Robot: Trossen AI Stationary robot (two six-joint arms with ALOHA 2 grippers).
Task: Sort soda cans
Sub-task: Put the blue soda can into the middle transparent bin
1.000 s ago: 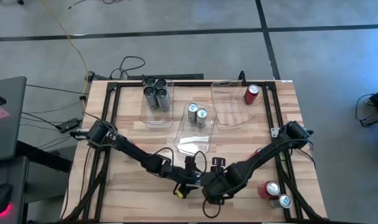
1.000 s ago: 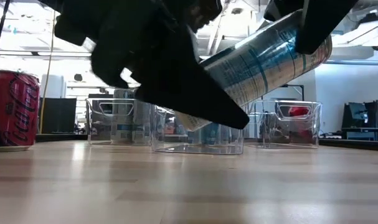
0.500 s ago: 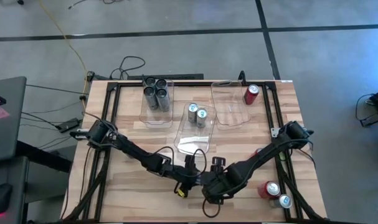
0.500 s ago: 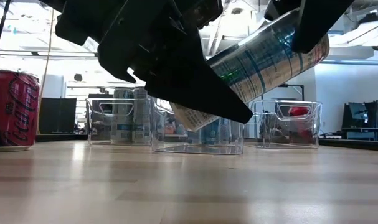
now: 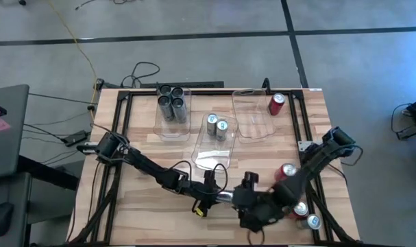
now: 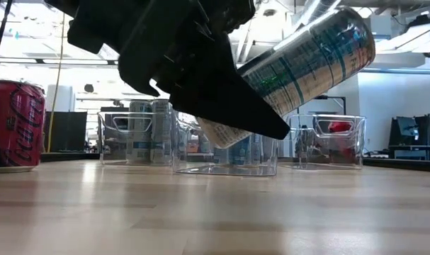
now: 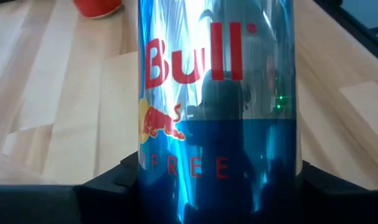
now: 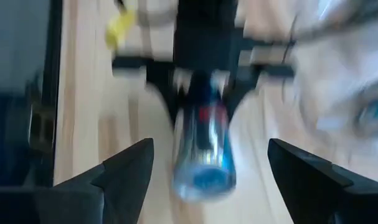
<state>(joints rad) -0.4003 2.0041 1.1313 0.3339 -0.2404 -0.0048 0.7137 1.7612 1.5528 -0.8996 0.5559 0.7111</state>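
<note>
Your bench (image 5: 136, 199) is wood, inside a black frame. Three clear bins (image 5: 214, 143) sit well beyond both grippers toward the far edge: one with dark grey cans (image 5: 172, 103), the middle one with two silver-blue cans (image 5: 217, 125), and one empty, with a single red can (image 5: 276, 103) just outside it on the right.

Your left gripper (image 5: 216, 197) is near the front edge of the bench, clamped on a silver-blue can (image 6: 300, 60). The can is tilted, lifted clear of the wood, its far end pointing up and away from the fingers. In the left wrist view the can (image 7: 217, 112) fills the frame between the two dark fingers (image 7: 108, 193), touching both.

Your right gripper (image 5: 254, 209) is just beside the left one, on its right. Its fingers (image 8: 123, 168) stand wide apart, holding nothing; the held can (image 8: 204, 149) is straight ahead of them, apart.

Loose cans: a red one (image 5: 287, 171) and two more (image 5: 305, 214) sit beside your right arm, near the front right corner. Another red can (image 6: 15, 124) stands upright on the wood in the low view.
</note>
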